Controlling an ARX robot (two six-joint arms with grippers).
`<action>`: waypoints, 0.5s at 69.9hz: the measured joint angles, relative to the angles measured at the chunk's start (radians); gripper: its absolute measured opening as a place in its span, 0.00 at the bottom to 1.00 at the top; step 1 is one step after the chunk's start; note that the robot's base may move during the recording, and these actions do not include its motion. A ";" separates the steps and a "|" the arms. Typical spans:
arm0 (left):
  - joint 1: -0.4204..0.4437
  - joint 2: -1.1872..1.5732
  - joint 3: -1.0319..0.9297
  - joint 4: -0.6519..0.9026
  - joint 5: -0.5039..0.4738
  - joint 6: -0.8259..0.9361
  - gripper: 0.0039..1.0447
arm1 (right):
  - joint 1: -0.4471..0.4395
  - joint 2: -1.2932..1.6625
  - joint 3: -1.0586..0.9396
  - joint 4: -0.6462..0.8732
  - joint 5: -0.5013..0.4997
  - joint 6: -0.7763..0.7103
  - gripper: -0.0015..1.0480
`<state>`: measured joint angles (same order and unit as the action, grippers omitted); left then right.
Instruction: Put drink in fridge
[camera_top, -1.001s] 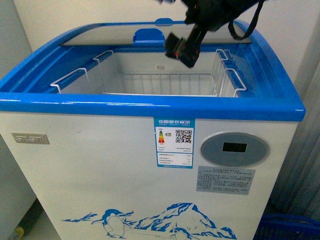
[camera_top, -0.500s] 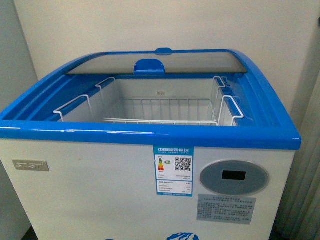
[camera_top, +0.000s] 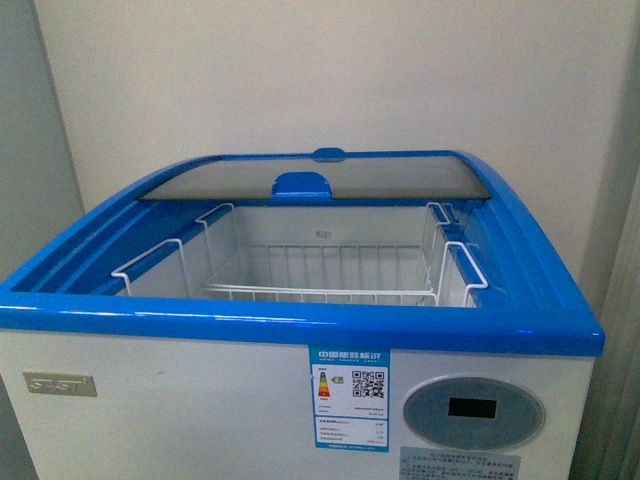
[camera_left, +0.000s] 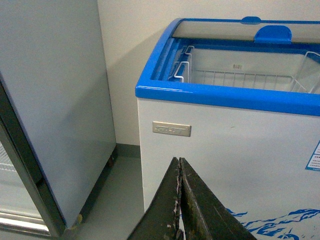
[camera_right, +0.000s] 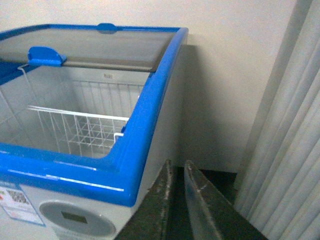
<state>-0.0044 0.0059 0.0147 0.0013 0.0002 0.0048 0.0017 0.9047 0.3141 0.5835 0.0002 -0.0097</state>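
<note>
The fridge (camera_top: 300, 330) is a white chest freezer with a blue rim, right in front of me. Its glass lid (camera_top: 310, 178) is slid to the back, so the top is open. A white wire basket (camera_top: 330, 275) hangs inside and looks empty. The drink is not in any view. Neither gripper shows in the front view. My left gripper (camera_left: 179, 165) is shut and empty, low before the fridge's front left corner (camera_left: 150, 92). My right gripper (camera_right: 177, 167) is open a little and empty, by the fridge's right front corner (camera_right: 130, 185).
A tall grey-white cabinet (camera_left: 50, 100) stands left of the fridge with a floor gap between them. Pale vertical curtain folds (camera_right: 285, 150) hang close to the fridge's right side. A plain wall is behind.
A second ago a black arm hung over the open fridge in the front view; it is gone now. The front view has risen, and the penguin graphic has dropped out of it.
</note>
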 joint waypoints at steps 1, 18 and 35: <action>0.000 0.000 0.000 0.000 0.000 0.000 0.02 | 0.000 -0.009 -0.012 0.002 0.000 -0.001 0.03; 0.000 0.000 0.000 0.000 0.000 0.000 0.02 | 0.000 -0.125 -0.130 0.004 0.000 0.000 0.03; 0.000 0.000 0.000 0.000 0.000 0.000 0.02 | 0.000 -0.245 -0.207 -0.039 0.000 0.000 0.03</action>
<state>-0.0044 0.0059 0.0147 0.0013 0.0002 0.0048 0.0017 0.6601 0.1074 0.5446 -0.0002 -0.0101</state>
